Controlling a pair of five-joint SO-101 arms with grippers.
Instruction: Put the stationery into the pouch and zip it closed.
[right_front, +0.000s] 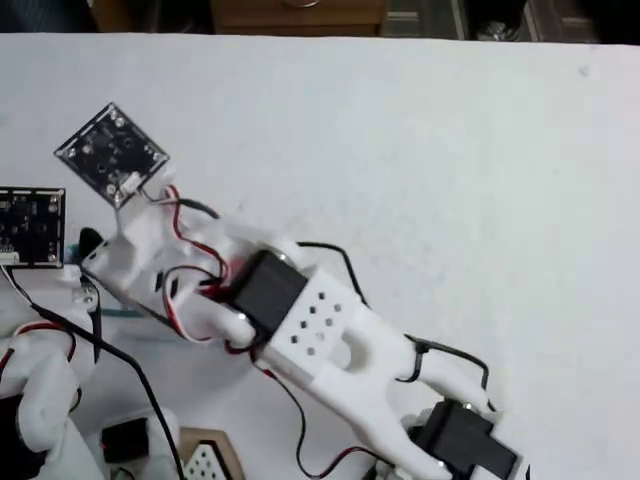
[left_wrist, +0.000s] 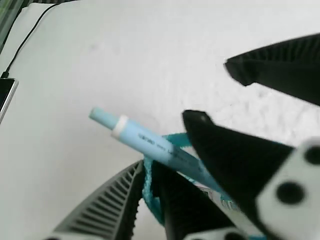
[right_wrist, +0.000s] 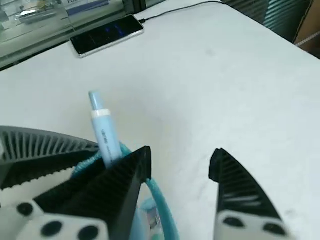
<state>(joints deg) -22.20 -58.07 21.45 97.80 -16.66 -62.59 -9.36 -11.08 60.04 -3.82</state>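
Where the pen (left_wrist: 145, 142) sits: rising at a slant out of the mouth of the pouch (left_wrist: 146, 195), end cap in the air, lower part hidden under a black finger.
Pen: smooth, round, pale-blue barrel with a white ring below the cap (there is small print on it, too fine to read).
Pouch: teal, soft, with a corded, woven-looking edge; mostly hidden behind the claws.
Left claw (left_wrist: 148, 172): one grey ribbed finger and one black, drawn together with the teal edge pinched between them.
Right claw (right_wrist: 181, 152): two black wedge-shaped fingers spread wide apart; one tip lies just beside the pen, the other hangs over bare surface (right_wrist: 240, 75).
Arm (right_front: 320, 330): in the high view, white plastic links slant from the lower right up to the left, with red and black wires (right_front: 190, 225) looped along them.
Surface: white, matte, faintly grainy.
Phone (right_wrist: 107, 35): a dark flat slab with a cable (right_wrist: 175, 10) plugged in, well apart from the pouch.
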